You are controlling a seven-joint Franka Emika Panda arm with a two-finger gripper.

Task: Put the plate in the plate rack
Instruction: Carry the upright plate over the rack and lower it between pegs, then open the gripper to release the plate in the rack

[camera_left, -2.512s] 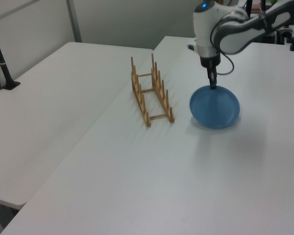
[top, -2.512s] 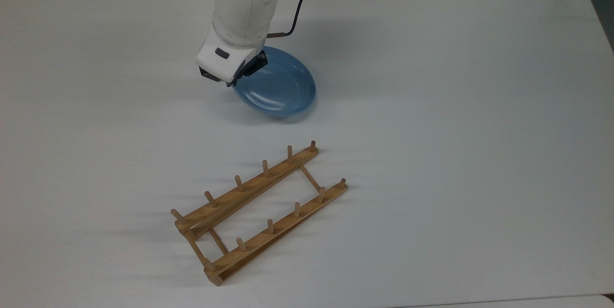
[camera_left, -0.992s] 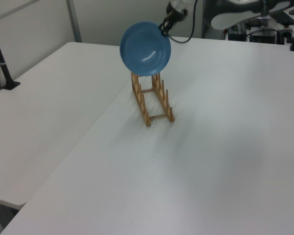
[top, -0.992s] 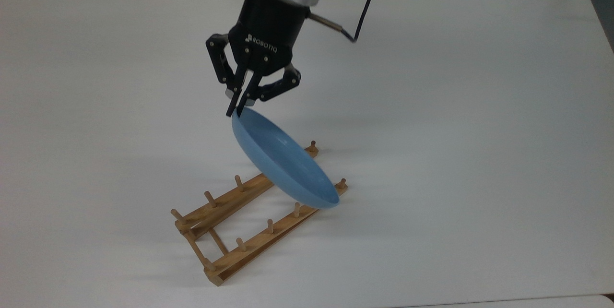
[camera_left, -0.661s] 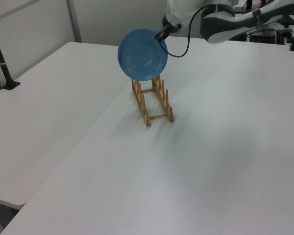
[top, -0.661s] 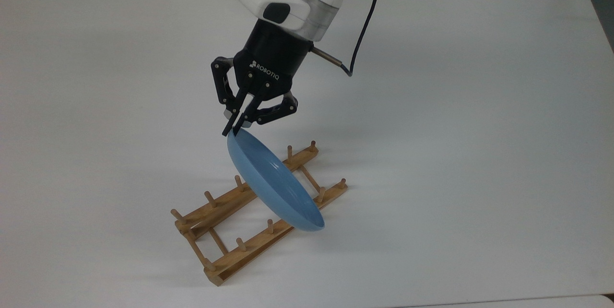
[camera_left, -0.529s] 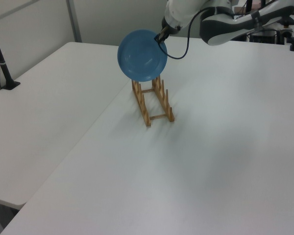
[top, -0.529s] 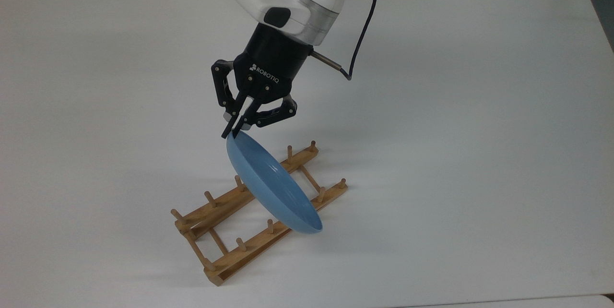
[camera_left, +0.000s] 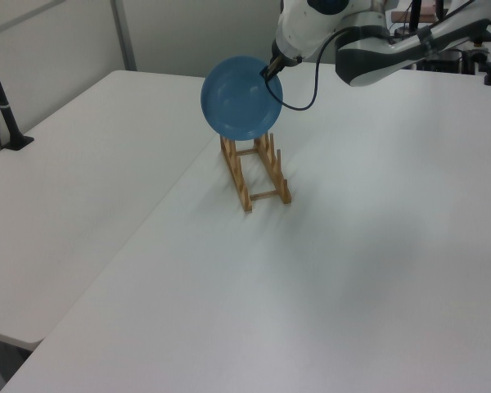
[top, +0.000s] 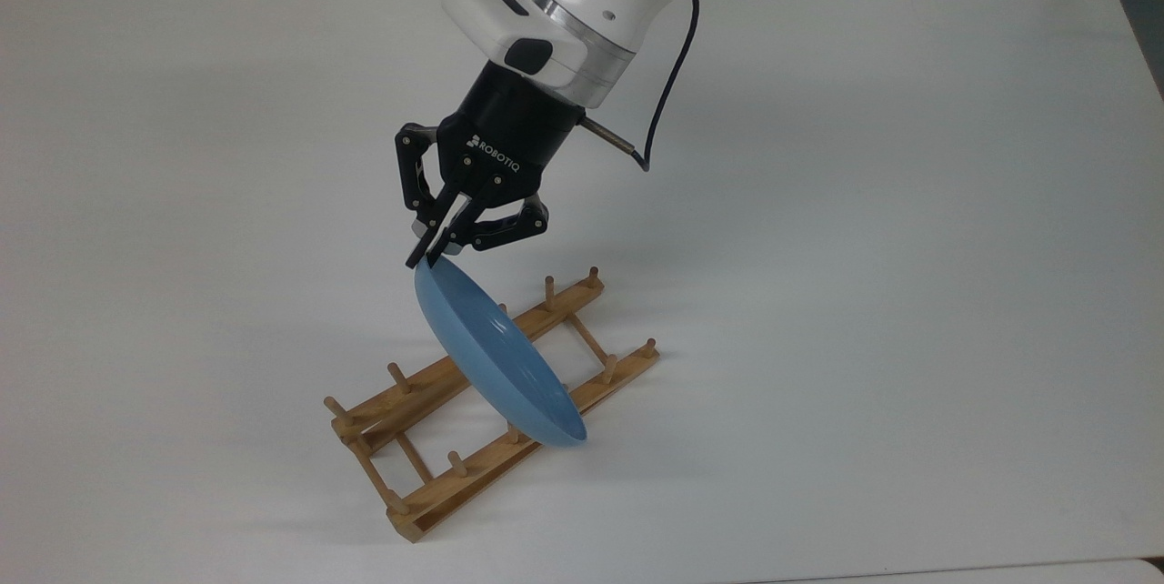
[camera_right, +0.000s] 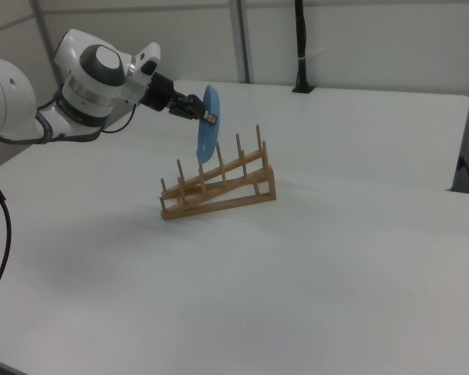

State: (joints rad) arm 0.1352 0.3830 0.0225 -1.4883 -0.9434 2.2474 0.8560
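Top view: the gripper (top: 424, 258) pinches the upper rim of the plate (top: 496, 361), which hangs on edge above the plate rack (top: 436, 384). Compared with half a second ago, the plate has shifted toward the top view's left and slightly lower, so that its bottom edge now overlaps the near rail between pegs rather than lying past the right-hand part of that rail. Over the last second the shift has been steady along the rack's length, away from its right end and toward the middle slots.

Left view: the plate (camera_left: 240, 97) shows its face to the camera, its lower edge just above the far end of the rack (camera_left: 254, 169); the gripper (camera_left: 271, 70) holds it at the upper right rim.

Right view: the plate (camera_right: 209, 124) is seen nearly edge-on, upright with a slight lean, above the pegs of the rack (camera_right: 219, 187), with the gripper (camera_right: 205, 116) reaching it from the left. Whether it already touches a rail cannot be told.

Interpretation: the carry appears finished and the arm is in the alignment and lowering stage. What probably remains is to drop the lower rim between two peg pairs and then release it.
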